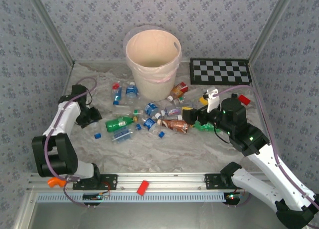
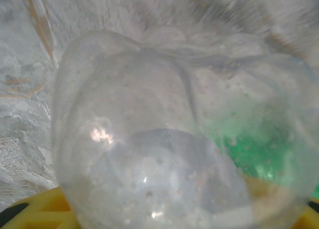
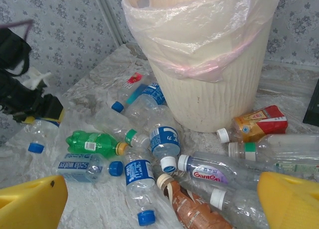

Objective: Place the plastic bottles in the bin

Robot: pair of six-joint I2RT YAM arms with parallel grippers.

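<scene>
The bin, a pale peach bucket with a clear liner, stands at the back centre, and its wall also rises in the right wrist view. Several plastic bottles lie in front of it: a green one, a brown one, blue-labelled clear ones and an orange-red one. At the far left my left gripper is shut on a clear bottle, low over the table. My right gripper hangs open just right of the pile.
A black-and-white checkerboard lies at the back right. Patterned walls and metal frame posts close in the table on three sides. A small red piece sits on the front rail. The wrinkled white table cover is bare in front.
</scene>
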